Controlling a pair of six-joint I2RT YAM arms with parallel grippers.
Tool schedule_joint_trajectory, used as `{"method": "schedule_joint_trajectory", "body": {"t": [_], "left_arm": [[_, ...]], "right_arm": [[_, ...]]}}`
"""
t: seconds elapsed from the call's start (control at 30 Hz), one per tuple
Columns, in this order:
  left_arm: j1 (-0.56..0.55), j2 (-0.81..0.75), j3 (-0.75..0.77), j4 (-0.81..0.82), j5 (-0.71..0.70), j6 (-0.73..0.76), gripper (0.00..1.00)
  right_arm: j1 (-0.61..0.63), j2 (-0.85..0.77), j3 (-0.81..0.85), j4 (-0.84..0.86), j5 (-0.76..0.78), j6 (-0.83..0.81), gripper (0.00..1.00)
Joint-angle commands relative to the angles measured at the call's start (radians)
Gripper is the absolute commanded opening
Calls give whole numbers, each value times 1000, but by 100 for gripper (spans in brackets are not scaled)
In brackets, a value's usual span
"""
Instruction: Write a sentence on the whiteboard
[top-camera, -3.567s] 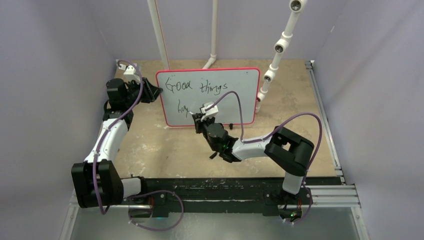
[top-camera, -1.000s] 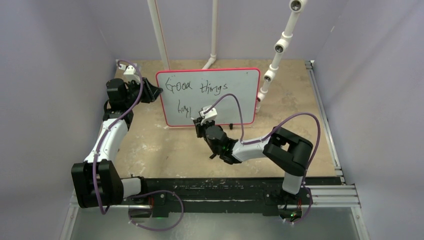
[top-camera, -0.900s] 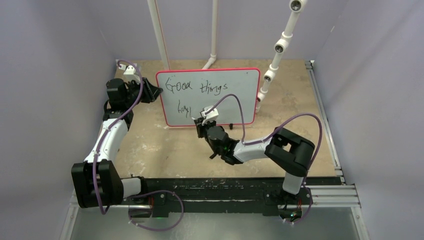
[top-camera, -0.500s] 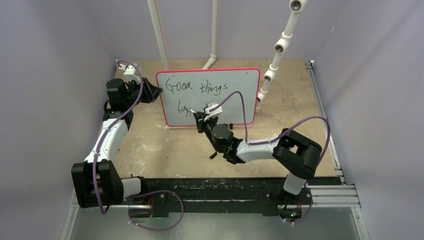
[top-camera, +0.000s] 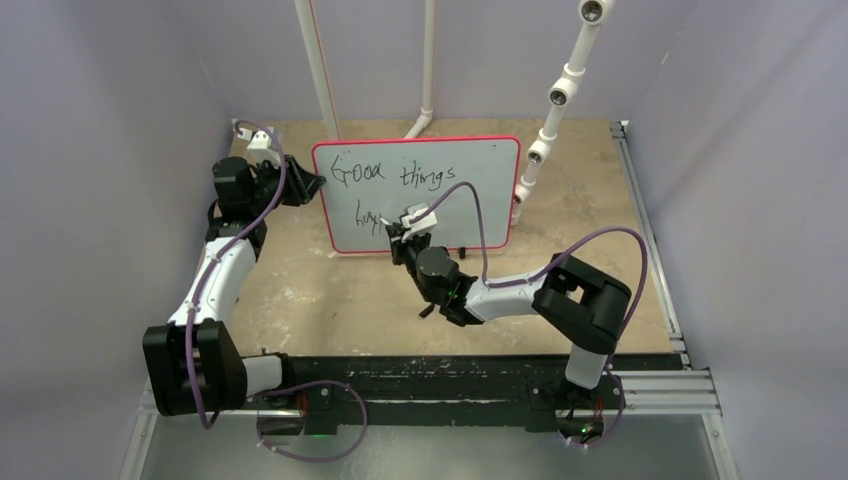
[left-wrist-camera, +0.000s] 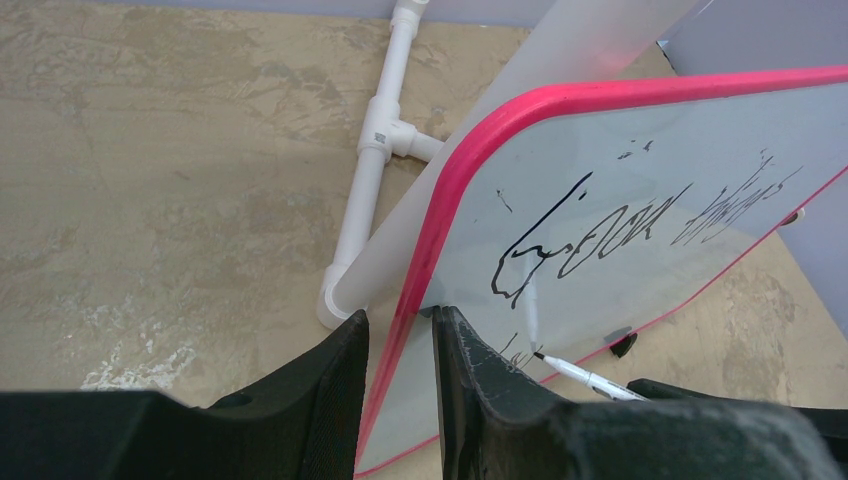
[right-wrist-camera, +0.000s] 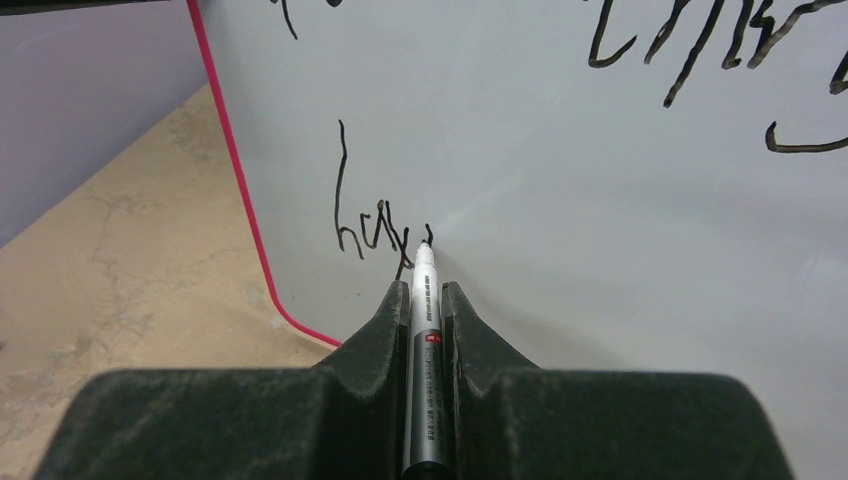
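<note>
right gripper (right-wrist-camera: 425, 290) pinches slim silver marker (right-wrist-camera: 425, 335), tip on glossy white red-rimmed whiteboard (top-camera: 470, 195) at end of line 2 of black sentence (top-camera: 395, 175); left gripper (left-wrist-camera: 398, 328) clamps whiteboard's left rim

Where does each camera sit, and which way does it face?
Top external: above and behind, looking down at the whiteboard; left arm and right arm show.
Left wrist: on the left arm, facing the board's edge; left gripper clamps it.
Right wrist: on the right arm, facing the sentence; right gripper holds the marker.
Both wrist views share marker and sentence.
</note>
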Motion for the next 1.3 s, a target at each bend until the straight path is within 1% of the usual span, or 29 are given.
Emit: {"method": "schedule_joint_trajectory", "body": {"t": [0.0,0.43,0.73,1.27], "left_arm": [[0,-23,-10,38,12,-3,30],[-1,-26,-10,37,11,-2,30],[0,-23,-10,37,11,-1,29],[0,-22,-10,39,14,-3,30]], "right_arm": [[4,0,39,36,59,-24,0],[4,-49,-37,13,113,-1,0],[4,-14,-15,12,82,9,0],[4,27,38,59,31,-29,0]]}}
